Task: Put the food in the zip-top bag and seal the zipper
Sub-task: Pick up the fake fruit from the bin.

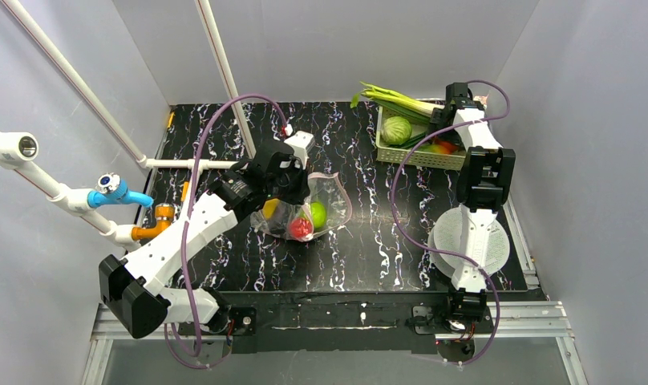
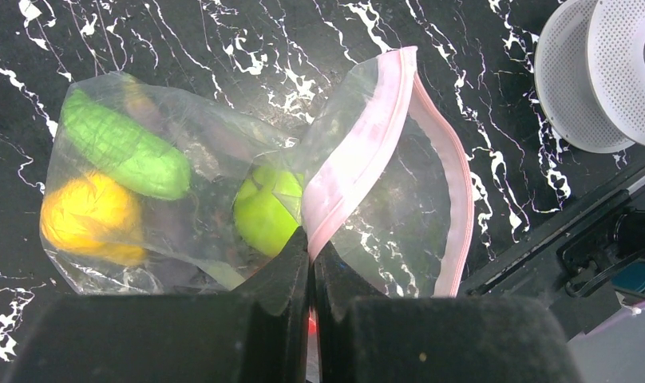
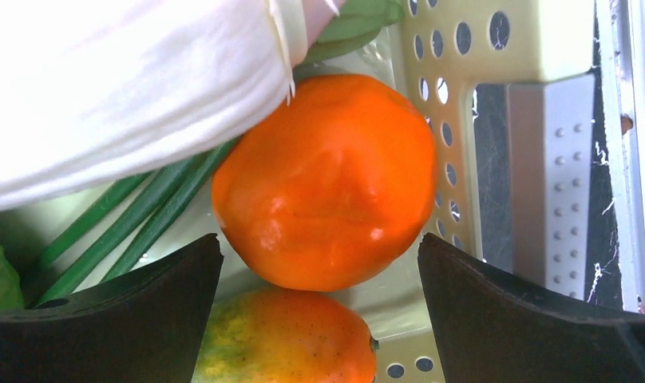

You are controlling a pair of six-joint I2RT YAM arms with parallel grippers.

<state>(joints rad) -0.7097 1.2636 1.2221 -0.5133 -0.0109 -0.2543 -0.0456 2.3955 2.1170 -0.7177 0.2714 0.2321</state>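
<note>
Food is seen in two places. At the centre of the top view the zip-top bag lies on the black marbled bench, its mouth gaping. In the left wrist view three pieces are counted inside it: one green cucumber, one yellow-orange fruit and one green apple. A fourth piece, red, shows in the top view. The pink zipper is unsealed. One of its two strips is pinched near the lower centre of the frame by the left end effector, whose jaws are closed on it.

At the upper right of the top view one pale green mesh basket is seen. It holds one leek and one round green vegetable. The right end effector is lowered into it with jaws spread wide on either side of one orange fruit, a gap showing at each finger, so nothing is gripped. One yellow-orange fruit lies just below that. Two white perforated discs are seen at the upper right of the left wrist view.
</note>
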